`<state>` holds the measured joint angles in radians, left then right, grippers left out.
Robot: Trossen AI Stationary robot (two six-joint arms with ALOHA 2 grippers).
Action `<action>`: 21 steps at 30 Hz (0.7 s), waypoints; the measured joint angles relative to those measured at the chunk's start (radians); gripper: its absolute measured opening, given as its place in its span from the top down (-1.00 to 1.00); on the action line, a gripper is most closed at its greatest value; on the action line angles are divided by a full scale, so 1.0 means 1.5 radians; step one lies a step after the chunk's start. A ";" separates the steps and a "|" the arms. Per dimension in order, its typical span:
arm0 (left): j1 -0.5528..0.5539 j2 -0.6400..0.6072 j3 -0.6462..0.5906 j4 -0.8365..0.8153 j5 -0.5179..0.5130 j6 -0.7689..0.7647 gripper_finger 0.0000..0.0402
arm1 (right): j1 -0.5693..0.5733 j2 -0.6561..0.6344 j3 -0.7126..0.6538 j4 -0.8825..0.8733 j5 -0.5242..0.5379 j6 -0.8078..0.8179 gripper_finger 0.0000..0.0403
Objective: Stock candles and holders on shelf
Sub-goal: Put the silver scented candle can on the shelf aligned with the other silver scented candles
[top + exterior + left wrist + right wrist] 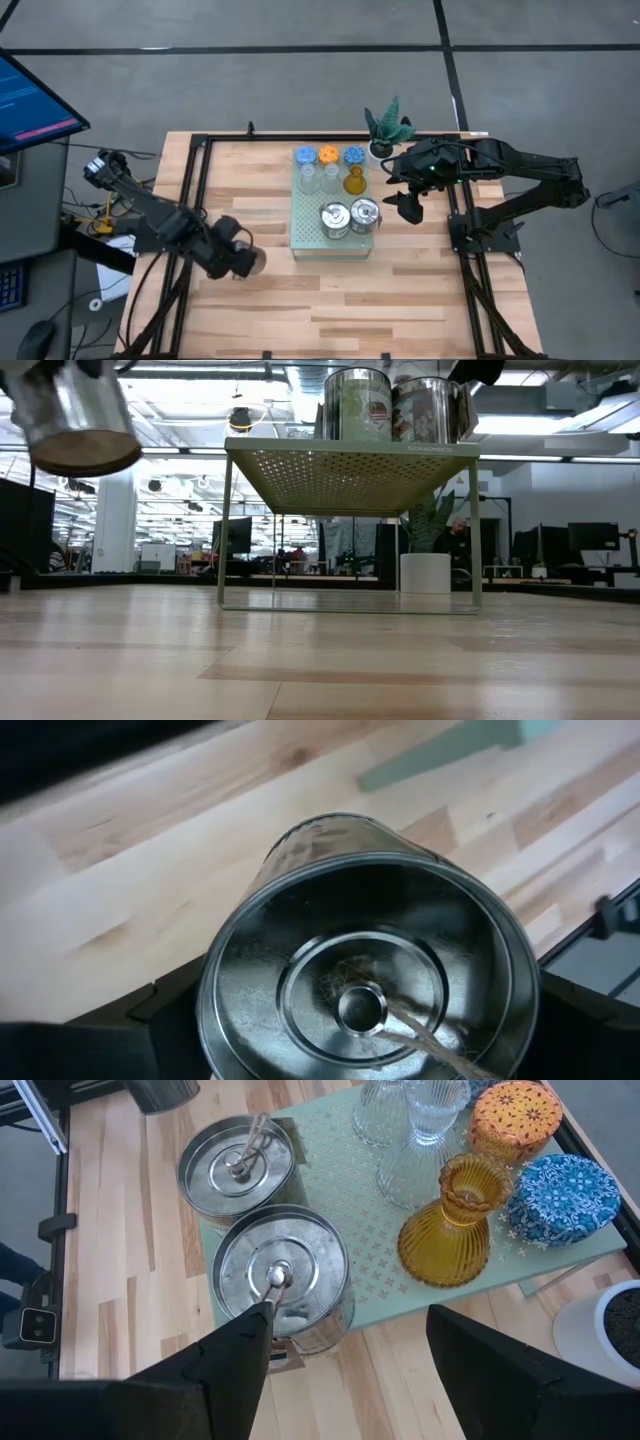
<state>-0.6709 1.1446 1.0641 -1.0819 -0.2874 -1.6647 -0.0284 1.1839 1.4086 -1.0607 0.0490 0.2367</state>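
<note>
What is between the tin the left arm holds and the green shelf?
Only bare wooden table lies between the held tin and the shelf, as the high view shows.

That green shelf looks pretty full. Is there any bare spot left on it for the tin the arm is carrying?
The shelf has bare room on its left side, beside the two silver tins, and along its front edge. The back is crowded: candles, clear cups and the amber cup stand close together. The left gripper holds the third tin.

The high view looks straight down on the whole table; the low view looks level from tabletop height. Both wrist views sit close above silver tins, and all four share the mint shelf.
</note>
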 joint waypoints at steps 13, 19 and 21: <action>0.113 0.001 0.012 0.074 0.002 0.047 -0.75 | 0.000 0.000 0.000 0.000 0.000 0.000 -0.27; 0.167 0.001 0.053 0.076 -0.002 0.095 -0.76 | 0.000 0.000 0.000 0.000 0.000 0.000 -0.27; 0.183 0.001 0.062 0.078 -0.005 0.103 -0.75 | 0.000 0.000 0.000 0.000 0.000 0.000 -0.27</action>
<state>-0.3969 1.1454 1.1568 -0.9646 -0.2953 -1.5099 -0.0284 1.1842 1.4086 -1.0607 0.0490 0.2367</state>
